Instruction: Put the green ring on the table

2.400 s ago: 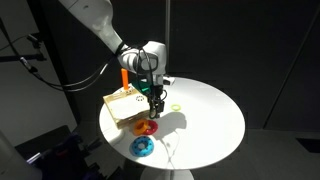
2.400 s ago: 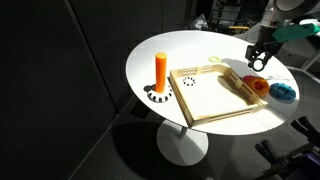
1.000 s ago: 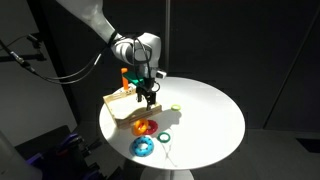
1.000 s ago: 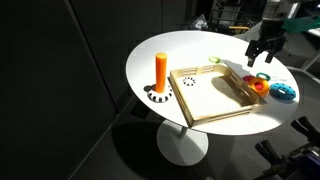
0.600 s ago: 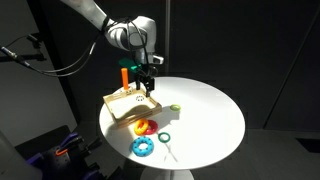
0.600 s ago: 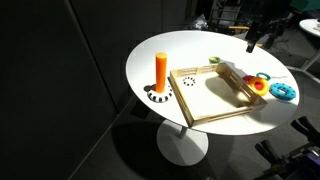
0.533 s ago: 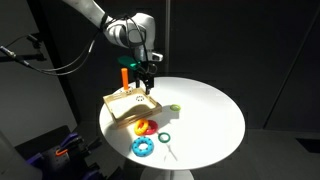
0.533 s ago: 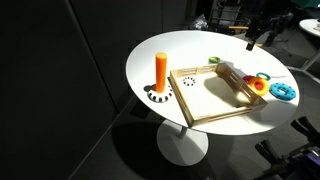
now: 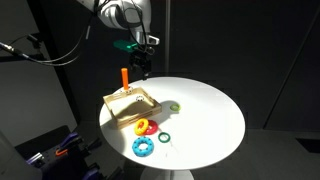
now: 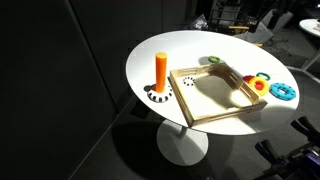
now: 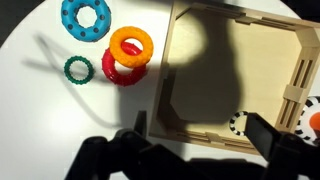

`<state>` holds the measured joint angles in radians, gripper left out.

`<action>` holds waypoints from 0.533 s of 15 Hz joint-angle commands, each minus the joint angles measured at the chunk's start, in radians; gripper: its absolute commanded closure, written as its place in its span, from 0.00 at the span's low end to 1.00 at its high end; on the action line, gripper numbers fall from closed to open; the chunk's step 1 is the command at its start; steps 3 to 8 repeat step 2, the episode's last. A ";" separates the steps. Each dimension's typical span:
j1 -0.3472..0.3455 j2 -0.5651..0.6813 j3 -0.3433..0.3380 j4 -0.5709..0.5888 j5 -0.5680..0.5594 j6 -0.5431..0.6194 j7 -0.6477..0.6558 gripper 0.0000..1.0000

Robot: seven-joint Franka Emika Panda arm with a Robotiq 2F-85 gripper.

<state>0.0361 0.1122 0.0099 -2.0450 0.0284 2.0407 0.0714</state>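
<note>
**Green ring is down, claw lifts clear**

Nearest me, by the front edge of the tabletop [image 9: 212,118], lies the blue ring [image 9: 142,147]. Just beside it and a little further in, the green ring [image 9: 164,138] lies flat on the bare white surface. It touches neither the blue ring nor the red ring [image 9: 141,128] next to it. The wrist view shows an orange ring [image 11: 131,43] resting on that red one, while the green ring lies alone. Behind the rings is the wooden board [image 9: 130,103], with an orange peg [image 9: 124,77] standing at its far end. A thin pale circle [image 9: 174,107] lies off to one side.

The change is in the claw [image 9: 143,62]. A couple of seconds ago it hung low over the rings at the board's near corner. Since then it has climbed steadily and now hangs high above the peg end, well apart from everything on the tabletop. From the wrist, its fingers [image 11: 262,135] stand spread wide with nothing between them, only the board far below.

To my eye that settles it: the ring is released where the task wants it, and it lies still. All that looks left is for the arm to finish backing off. With the claw this high, I see little chance of it knocking the rings.
</note>
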 commanded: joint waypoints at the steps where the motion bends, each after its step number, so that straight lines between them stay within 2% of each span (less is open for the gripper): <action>1: -0.004 0.001 0.004 0.000 -0.001 -0.001 0.000 0.00; 8: -0.004 0.004 0.004 -0.001 -0.001 -0.001 0.000 0.00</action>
